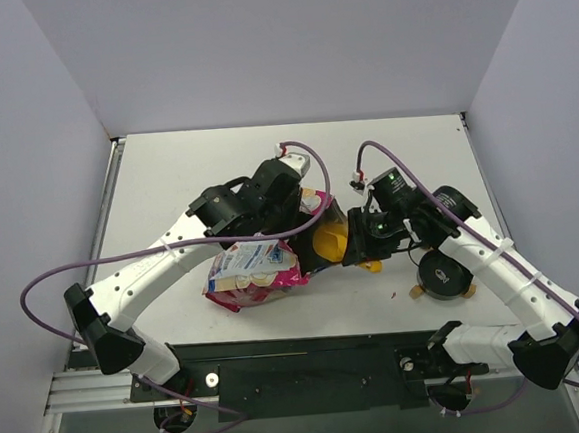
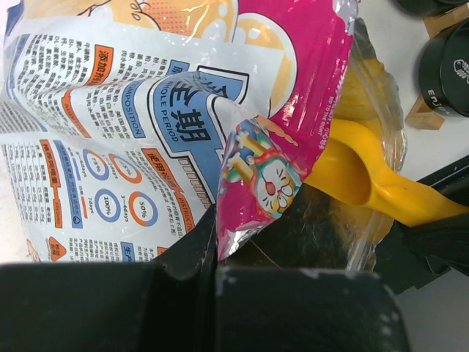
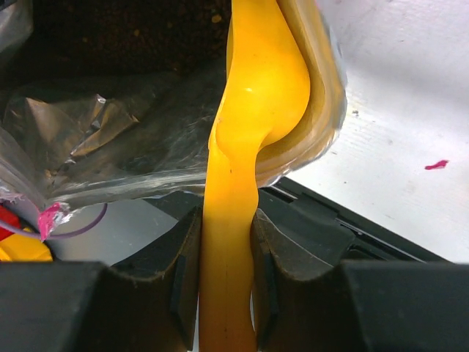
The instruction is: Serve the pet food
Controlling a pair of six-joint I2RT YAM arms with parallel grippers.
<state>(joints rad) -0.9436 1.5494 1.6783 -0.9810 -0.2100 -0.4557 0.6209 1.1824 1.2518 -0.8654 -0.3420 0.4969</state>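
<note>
The pink-and-blue printed bag [image 1: 254,269] lies on the table [image 1: 186,174], its mouth facing right. My left gripper [image 2: 214,257] is shut on the pink edge of the bag [image 2: 256,176] at its mouth, holding it open. A yellow scoop [image 1: 329,237] reaches into the mouth. My right gripper [image 3: 226,242] is shut on the handle of the scoop [image 3: 260,88], whose bowl sits inside the clear lining. Dark-brown pet food [image 3: 124,29] shows deep inside the bag, dim and partly hidden by the plastic.
A black round bowl [image 1: 442,273] stands on small wooden blocks [image 1: 416,292] to the right of the bag, under my right arm. Black bowls [image 2: 447,70] show at the top right of the left wrist view. A pink speck [image 3: 437,165] lies on the table.
</note>
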